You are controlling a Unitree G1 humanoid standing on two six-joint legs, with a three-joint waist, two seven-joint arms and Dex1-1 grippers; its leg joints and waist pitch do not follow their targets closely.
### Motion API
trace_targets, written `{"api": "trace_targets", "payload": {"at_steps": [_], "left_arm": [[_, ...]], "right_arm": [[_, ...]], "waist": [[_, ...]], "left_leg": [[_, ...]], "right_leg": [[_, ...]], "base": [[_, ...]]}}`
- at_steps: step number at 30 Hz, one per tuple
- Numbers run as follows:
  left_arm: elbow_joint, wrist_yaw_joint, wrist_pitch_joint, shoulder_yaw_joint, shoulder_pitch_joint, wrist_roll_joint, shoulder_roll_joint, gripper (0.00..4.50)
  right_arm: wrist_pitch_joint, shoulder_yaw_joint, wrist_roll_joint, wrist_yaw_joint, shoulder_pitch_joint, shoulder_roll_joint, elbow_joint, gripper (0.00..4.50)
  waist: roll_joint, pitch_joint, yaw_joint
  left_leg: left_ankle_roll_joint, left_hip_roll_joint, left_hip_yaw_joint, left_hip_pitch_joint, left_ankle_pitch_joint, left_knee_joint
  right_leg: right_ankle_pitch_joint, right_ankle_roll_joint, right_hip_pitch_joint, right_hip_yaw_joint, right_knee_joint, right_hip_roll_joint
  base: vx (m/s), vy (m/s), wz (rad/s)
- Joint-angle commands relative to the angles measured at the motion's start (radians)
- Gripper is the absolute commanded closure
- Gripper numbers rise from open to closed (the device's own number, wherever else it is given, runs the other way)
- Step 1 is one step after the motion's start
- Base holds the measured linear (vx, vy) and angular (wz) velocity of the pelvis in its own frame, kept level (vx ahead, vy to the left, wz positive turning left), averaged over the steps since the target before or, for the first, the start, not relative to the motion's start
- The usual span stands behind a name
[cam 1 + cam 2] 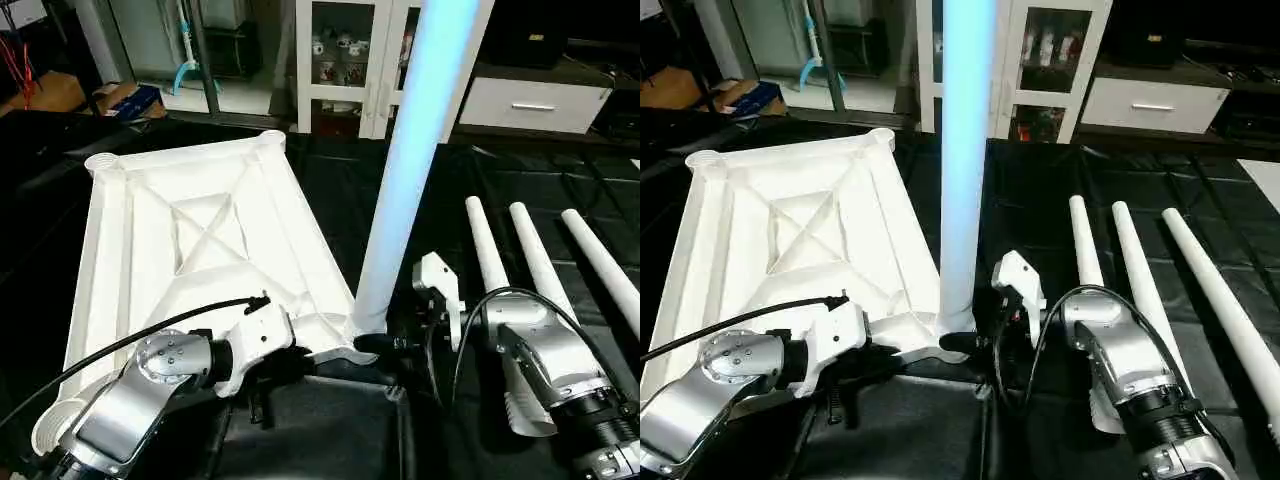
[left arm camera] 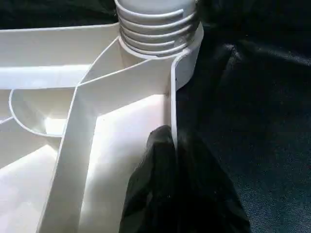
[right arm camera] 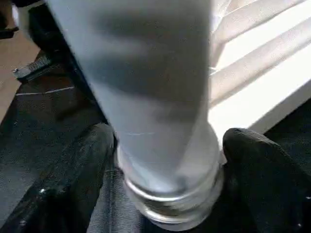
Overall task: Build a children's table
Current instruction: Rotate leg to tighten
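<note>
Our table top (image 1: 190,250) lies upside down on the black-covered worktop (image 1: 330,190), its X-shaped ribs facing up and its round corner sockets showing at the corners. At the near corner on our right side, one white leg (image 1: 405,170) stands upright in its socket (image 2: 187,46); in our left wrist view its threaded end still shows several ridges above the socket's rim. Our left claw (image 2: 172,160) is pinched shut on the thin edge wall of the top, just beside that socket, with one black finger on the inside of the wall and the other on the outside. Our right claw (image 3: 167,150) is spread wide around the base of the standing leg, a black finger (image 3: 87,160) on either side of it; from these pictures we cannot tell whether the fingers press on the leg or only stand close beside it. Three more legs (image 1: 540,270) lie side by side on the worktop to our right of the standing one, well apart from the top, their narrow ends pointing away from us. Beyond the worktop, a white glass-door cabinet (image 1: 345,60) stands against the far side, with a white drawer unit (image 1: 530,100) next to it.
</note>
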Motion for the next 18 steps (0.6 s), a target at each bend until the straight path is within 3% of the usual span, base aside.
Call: {"api": "trace_targets", "payload": {"at_steps": [1, 4, 9, 15, 18], "left_arm": [[-0.004, -0.016, 0.006, -0.027, -0.003, 0.006, 0.005, 4.50], [-0.004, -0.016, 0.007, -0.028, -0.004, 0.004, 0.004, 4.50], [-0.002, -0.014, 0.008, -0.028, -0.004, 0.005, 0.003, 4.50], [0.011, 0.006, 0.018, -0.031, -0.008, 0.021, -0.006, 4.50], [0.046, 0.064, 0.057, -0.029, -0.029, 0.046, -0.044, 4.50]], "right_arm": [[-0.010, 0.005, -0.007, 0.010, 0.002, -0.006, 0.000, 0.91], [-0.011, 0.004, -0.008, 0.015, 0.002, -0.005, 0.003, 1.35], [-0.017, -0.002, -0.008, -0.002, 0.003, 0.004, 0.009, 1.66], [-0.037, -0.029, -0.017, -0.090, -0.003, 0.046, 0.034, 1.72], [-0.048, -0.053, -0.073, -0.279, -0.015, 0.113, 0.097, 1.73]], "waist": [[-0.001, -0.055, 0.001], [0.000, -0.058, 0.001], [-0.003, -0.058, 0.002], [-0.005, -0.053, -0.003], [-0.004, -0.049, -0.012]], "left_leg": [[0.039, 0.063, -0.025, 0.010, -0.213, -0.077], [0.044, 0.063, -0.025, 0.010, -0.197, -0.075], [0.054, 0.063, -0.024, 0.008, -0.179, -0.074], [0.036, 0.062, -0.025, 0.009, -0.229, -0.076], [0.008, 0.059, -0.029, 0.007, -0.257, -0.081]], "right_leg": [[-0.285, -0.195, 0.041, 0.055, -0.072, -0.082], [-0.257, -0.202, 0.042, 0.054, -0.069, -0.081], [-0.232, -0.213, 0.044, 0.053, -0.065, -0.081], [-0.334, -0.186, 0.040, 0.053, -0.075, -0.082], [-0.405, -0.160, 0.038, 0.051, -0.081, -0.083]], "base": [[0.000, 0.000, 0.00], [0.000, 0.000, 0.00], [0.000, 0.000, 0.00], [0.000, 0.000, 0.00], [0.000, 0.000, 0.00]]}}
